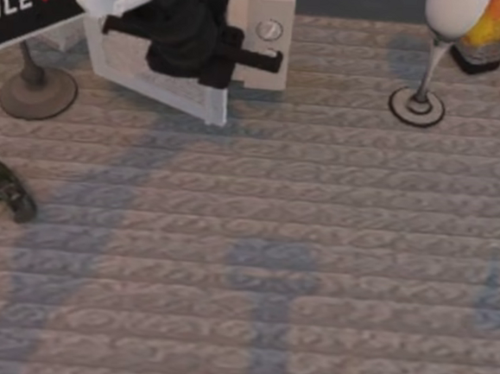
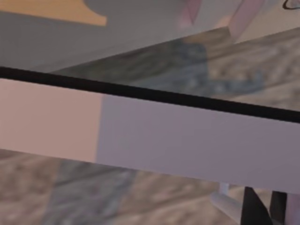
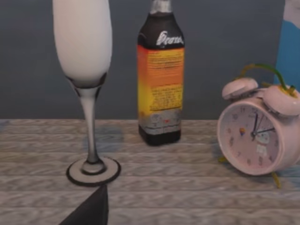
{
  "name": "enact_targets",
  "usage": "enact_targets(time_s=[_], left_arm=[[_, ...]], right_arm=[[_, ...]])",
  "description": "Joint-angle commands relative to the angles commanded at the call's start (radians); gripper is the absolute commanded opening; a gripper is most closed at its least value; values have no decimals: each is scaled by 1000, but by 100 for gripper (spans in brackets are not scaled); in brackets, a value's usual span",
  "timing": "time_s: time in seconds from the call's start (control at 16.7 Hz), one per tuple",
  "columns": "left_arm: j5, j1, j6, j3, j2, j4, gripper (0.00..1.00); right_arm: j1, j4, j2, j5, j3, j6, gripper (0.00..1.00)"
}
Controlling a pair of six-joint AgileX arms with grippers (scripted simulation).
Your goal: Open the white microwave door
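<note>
The left gripper [image 1: 210,58] reaches over the white microwave [image 1: 261,23] at the table's far left, beside the door [image 1: 159,76], which is swung partly out; whether it grips the door cannot be told.

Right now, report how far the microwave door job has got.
Done: the door already stands swung out at an angle from the white microwave front, hinged at the top view's left. In hand: the left gripper is at the door's free edge by the knob panel. Left: swinging it wider, if needed. The right arm is out of the top view.
</note>
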Motion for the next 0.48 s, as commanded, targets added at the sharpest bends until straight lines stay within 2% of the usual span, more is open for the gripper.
enact_targets(time_s=[0.48], left_arm=[[6,-6,-4,-3,4,0,0]], right_arm=[[0,0,0,0,0,0,100]])
